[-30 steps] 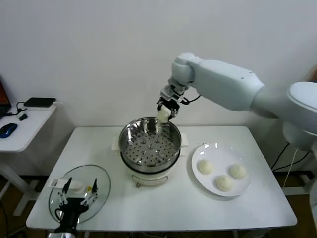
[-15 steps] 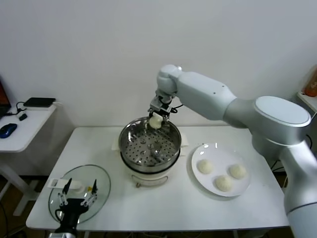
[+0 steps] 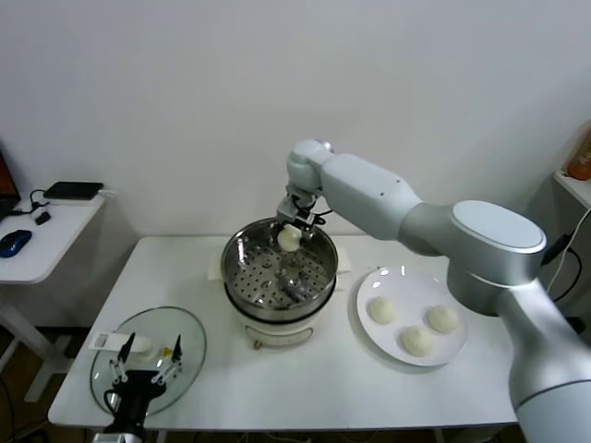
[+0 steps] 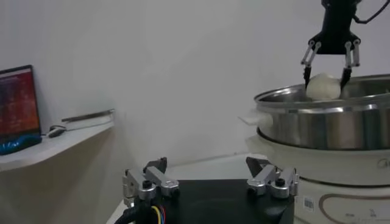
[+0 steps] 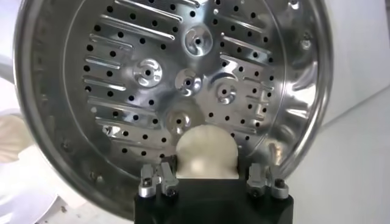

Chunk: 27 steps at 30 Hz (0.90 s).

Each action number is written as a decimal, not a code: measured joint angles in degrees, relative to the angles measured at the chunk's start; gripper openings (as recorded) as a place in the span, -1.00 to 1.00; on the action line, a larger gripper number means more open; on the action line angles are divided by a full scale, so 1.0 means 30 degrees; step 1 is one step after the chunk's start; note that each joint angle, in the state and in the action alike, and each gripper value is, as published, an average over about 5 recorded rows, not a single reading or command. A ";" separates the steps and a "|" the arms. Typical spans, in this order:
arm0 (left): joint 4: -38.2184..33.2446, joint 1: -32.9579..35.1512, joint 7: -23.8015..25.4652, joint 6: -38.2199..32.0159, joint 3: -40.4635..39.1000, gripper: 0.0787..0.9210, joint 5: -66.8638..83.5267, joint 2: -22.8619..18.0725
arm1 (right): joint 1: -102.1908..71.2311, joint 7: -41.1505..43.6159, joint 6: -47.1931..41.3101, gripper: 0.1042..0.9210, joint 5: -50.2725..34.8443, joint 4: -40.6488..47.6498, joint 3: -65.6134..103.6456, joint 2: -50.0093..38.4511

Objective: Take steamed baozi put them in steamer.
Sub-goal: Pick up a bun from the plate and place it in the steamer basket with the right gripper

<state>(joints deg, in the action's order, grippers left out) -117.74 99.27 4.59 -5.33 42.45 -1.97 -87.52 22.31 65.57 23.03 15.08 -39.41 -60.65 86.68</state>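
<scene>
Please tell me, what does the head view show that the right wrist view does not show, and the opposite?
Only the head view shows the whole white plate with all three steamed baozi on it, the glass lid with the idle left gripper over it, and the side table.

Only the right wrist view shows the steamer's perforated bottom from straight above.

Both show the right gripper holding one baozi above the steamer, still not released.
</scene>
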 measured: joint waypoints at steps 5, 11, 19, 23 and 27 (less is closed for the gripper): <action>0.0046 -0.0010 -0.0030 0.0011 -0.0009 0.77 0.0007 -0.0020 | -0.0290 -0.0021 0.0111 0.37 0.0290 0.0237 0.0216 0.0168; 0.0065 0.0019 -0.0185 0.0073 0.0031 0.77 0.0035 -0.0036 | -0.0588 -0.0069 0.0317 0.49 0.0705 0.0496 0.0499 0.0311; 0.0125 0.0063 -0.0214 0.0067 0.0049 0.77 0.0058 -0.0036 | -0.0791 -0.0066 0.0446 0.74 0.0968 0.0582 0.0793 0.0336; 0.0135 0.0029 -0.0219 0.0066 0.0041 0.77 0.0058 -0.0035 | -0.0658 0.0070 0.0457 0.76 0.0803 0.0441 0.0815 0.0207; 0.0128 0.0000 -0.0225 0.0083 0.0062 0.77 0.0058 -0.0035 | -0.0234 0.0431 0.0221 0.76 0.0010 -0.0065 0.0534 -0.0176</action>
<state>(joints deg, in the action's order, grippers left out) -117.36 99.27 3.91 -5.08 42.64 -1.80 -87.62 21.61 66.86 23.69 15.11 -39.61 -59.05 86.15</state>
